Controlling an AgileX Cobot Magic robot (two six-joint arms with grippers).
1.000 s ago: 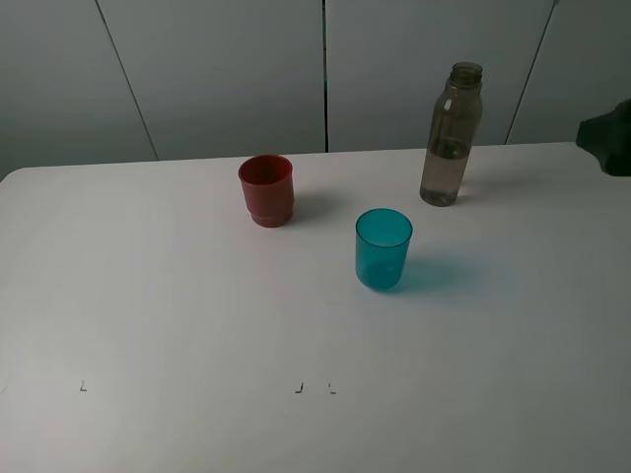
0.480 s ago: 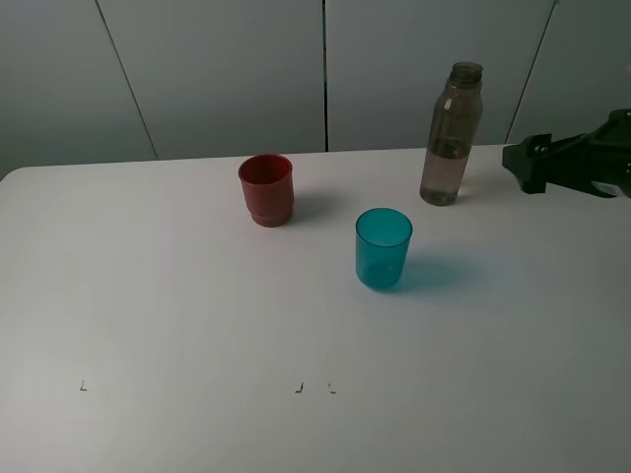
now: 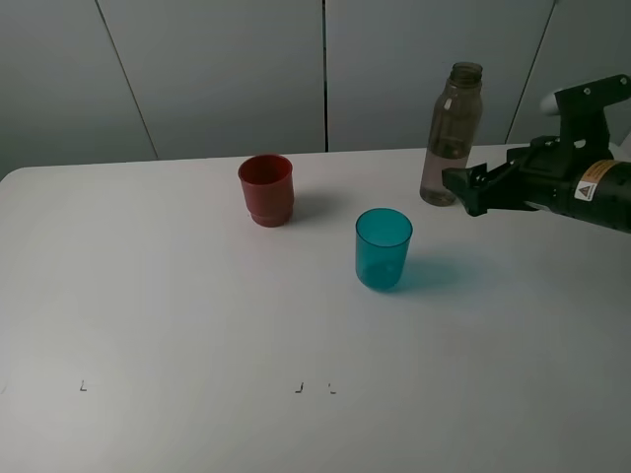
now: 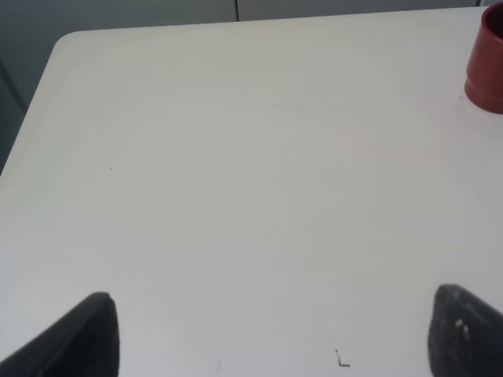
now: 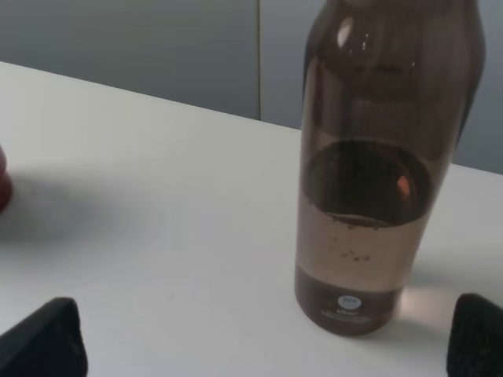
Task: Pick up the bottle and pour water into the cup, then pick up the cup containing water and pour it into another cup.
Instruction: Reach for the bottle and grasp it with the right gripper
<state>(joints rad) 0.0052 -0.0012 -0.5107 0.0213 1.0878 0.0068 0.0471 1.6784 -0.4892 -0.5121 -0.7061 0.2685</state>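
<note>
- Step in hand: the reach for the bottle (image 3: 452,138), before any pouring.
- The right gripper (image 3: 463,189) is empty, its jaws spread wide. The bottle stands upright just ahead of it, seemingly not yet between the fingers.
- The teal cup (image 3: 384,248) stands off to its side, apart.
- Next, probably: advance until the fingers straddle the bottle's body, then close.
</note>
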